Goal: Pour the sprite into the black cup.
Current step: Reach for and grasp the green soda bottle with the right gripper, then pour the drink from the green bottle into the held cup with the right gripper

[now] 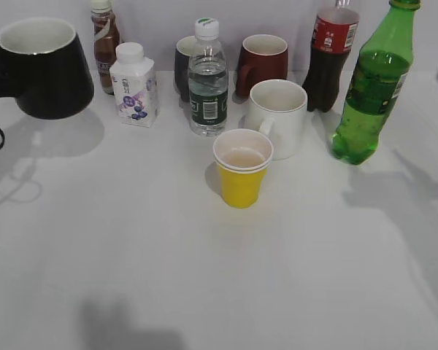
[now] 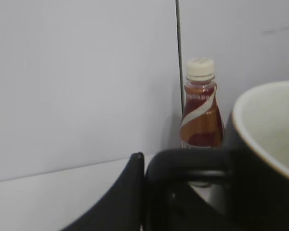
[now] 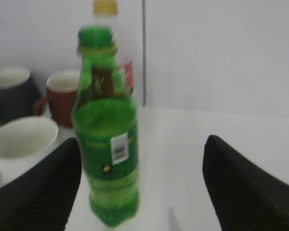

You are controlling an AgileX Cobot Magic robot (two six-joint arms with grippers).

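Translucent green sprite (image 1: pixel 370 95) with a green label bearing a white barcode patch, between the black jaws of the right gripper (image 3: pixel 139 187). Black cup (image 1: pixel 47 67), white inside with a thin pale rim, against the black left gripper (image 2: pixel 135 192). Beyond those jaws, brown bottle (image 2: pixel 200 108) with cream cap and white swirl. Beyond the right jaws, dark red mug (image 3: pixel 63 96), white mug (image 3: pixel 21 144). Yellow paper cup (image 1: pixel 241 169), pale inside. White carton (image 1: pixel 134 86) with purple print.
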